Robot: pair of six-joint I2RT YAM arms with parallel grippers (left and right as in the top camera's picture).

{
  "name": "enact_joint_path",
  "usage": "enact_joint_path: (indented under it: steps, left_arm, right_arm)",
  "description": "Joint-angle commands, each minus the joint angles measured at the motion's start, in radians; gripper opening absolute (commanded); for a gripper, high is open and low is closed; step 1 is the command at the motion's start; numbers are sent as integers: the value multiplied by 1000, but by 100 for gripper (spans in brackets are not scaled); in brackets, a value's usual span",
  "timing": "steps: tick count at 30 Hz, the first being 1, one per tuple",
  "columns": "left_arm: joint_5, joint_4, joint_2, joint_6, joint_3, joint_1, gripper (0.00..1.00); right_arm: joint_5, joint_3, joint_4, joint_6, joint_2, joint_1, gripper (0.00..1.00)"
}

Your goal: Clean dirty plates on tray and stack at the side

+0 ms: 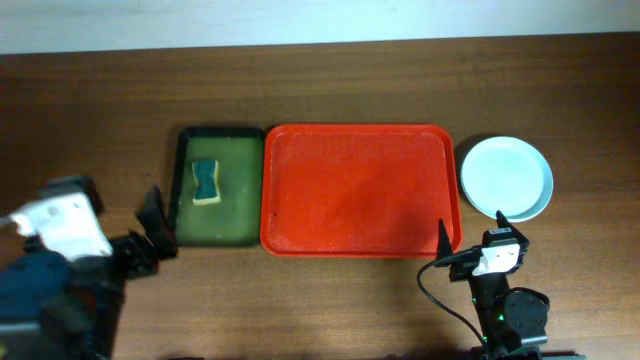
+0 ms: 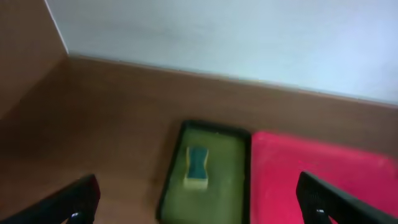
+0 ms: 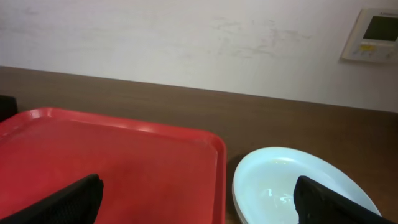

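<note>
The right gripper hangs low at the near edge of the table, its two dark fingers spread wide with nothing between them. Through the gap you look across the front right corner of the red tray to the plates, which sit on the bare wood just beside the tray's right rim. They are pale blue-white and stacked. A second rim shows under the top one, but I cannot count how many there are. The top plate looks clean, with only a soft shine on it. The left gripper is also wide apart and holding nothing, near the front left of the table, facing the small green tray and the sponge lying in it. From above, the red tray sits in the middle with no plate on it, the green tray touching its left side. Behind everything is a plain pale wall. Judging by this, the cleaning and stacking look finished, and only the right arm seems parked. If any step is left, it would only be a check that the stack sits square, which calls for no grip at all.
</note>
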Motion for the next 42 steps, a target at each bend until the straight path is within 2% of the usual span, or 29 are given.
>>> enact_joint_path:
  steps: [1,5,10,12,17,19,21,25,27,29,31,33,42]
  left_arm:
    - [-14,8,-158,9,-259,0,99]
    - [-3,151,-403,9,-579,0,99]
    - [75,605,-694,9,-847,0,99]
    - [90,820,-705,9,-881,-6,99]
    - [92,1078,-705,9,-914,-57,99]
    - [93,1256,-705,9,-1026,-57,99]
    - [92,1365,-705,9,-1130,-56,99]
    - [88,1382,-706,9,-1264,-53,99]
    - [91,1324,-706,9,-1279,-41,99]
    - [77,1229,-706,10,-1279,-40,99]
    - [3,1003,-706,10,-1279,-28,99]
    - [-13,911,-706,18,-1279,-3,99]
    - [-7,912,-706,47,-1279,5,99]
  right_arm:
    - [-5,-5,-7,8,-6,-4,99]
    - [-5,-5,-7,8,-6,-4,99]
    - [-5,-5,-7,8,-6,-4,99]
    - [-5,-5,-7,8,-6,-4,99]
    - [-5,-5,-7,8,-6,-4,99]
    - [-5,-5,-7,8,-6,-4,99]
    - [-5,-5,-7,8,-6,-4,99]
    - [-5,-5,-7,8,-6,-4,99]
    - [-5,-5,-7,8,-6,-4,99]
    - [-5,-5,-7,8,-6,-4,99]
    - [-5,-5,-7,8,-6,-4,99]
    - [-5,-5,-7,8,-6,-4,99]
    - [-5,-5,-7,8,-6,-4,99]
